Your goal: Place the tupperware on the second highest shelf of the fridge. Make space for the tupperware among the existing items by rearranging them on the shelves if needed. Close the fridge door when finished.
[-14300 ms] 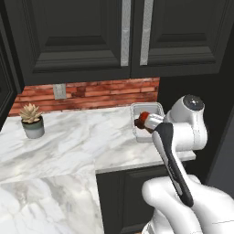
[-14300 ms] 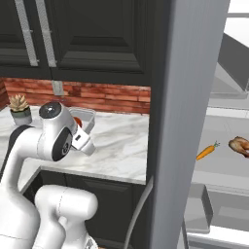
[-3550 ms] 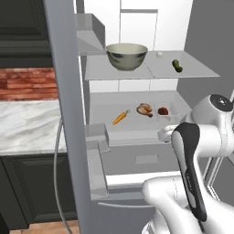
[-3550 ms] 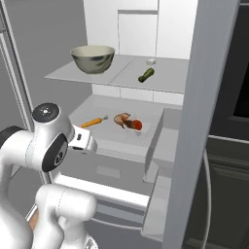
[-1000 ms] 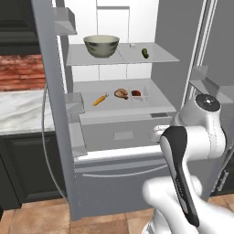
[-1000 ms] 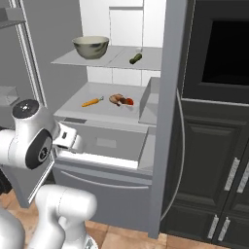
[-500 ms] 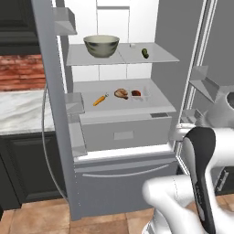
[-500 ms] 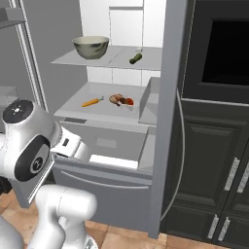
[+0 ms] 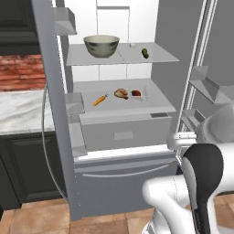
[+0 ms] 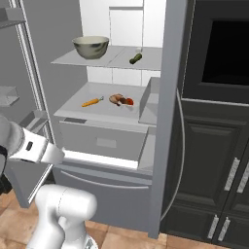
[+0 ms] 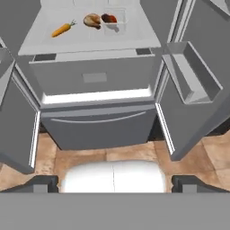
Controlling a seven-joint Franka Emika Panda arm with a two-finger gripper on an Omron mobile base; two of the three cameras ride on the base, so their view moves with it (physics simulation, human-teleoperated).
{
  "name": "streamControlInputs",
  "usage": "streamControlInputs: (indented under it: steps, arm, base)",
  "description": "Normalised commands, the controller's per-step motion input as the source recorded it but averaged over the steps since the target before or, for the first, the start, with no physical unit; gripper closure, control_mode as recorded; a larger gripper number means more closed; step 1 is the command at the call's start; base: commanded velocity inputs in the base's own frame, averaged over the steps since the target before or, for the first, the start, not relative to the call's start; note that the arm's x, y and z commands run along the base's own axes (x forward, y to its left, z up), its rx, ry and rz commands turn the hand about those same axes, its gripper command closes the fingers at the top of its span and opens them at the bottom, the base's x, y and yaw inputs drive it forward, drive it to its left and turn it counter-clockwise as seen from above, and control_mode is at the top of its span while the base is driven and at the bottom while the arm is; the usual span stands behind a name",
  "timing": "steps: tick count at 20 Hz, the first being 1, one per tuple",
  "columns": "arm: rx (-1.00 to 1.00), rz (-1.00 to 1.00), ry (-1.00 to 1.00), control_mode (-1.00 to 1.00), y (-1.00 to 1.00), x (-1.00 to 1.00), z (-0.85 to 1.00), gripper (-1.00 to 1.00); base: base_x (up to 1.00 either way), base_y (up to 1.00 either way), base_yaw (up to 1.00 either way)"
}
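Jaws spread wide and empty, hand drawn back low, facing the open fridge point(image 11: 96, 81).

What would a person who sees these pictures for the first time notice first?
The tall grey French-door fridge stands with both doors wide open, its white interior bright between dark cabinets. On its upper translucent shelf sits a big grey-green bowl with a small dark-green pickle to its right. One shelf lower, an orange carrot, a brown meat piece and the small clear tupperware lie in a row.
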Motion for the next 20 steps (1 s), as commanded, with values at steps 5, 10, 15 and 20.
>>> streamControlInputs:
  steps: [5,10,15,20]
  arm:
    - [-0.22,0.19,-0.02,-1.00,0.96,-0.13,0.12,-1.00]
    - [-0.28,0.21,0.01,-1.00,1.00,-0.11,0.00,-1.00]
    - [-0.27,0.17,0.03,-1.00,1.00,0.00,0.00,-1.00]
    - [-0.25,0.12,0.02,-1.00,0.97,0.02,0.00,-1.00]
  base:
    - [0.00,0.00,0.00]
    - [0.00,0.00,0.00]
    - [0.00,0.00,0.00]
    - [0.00,0.00,0.00]
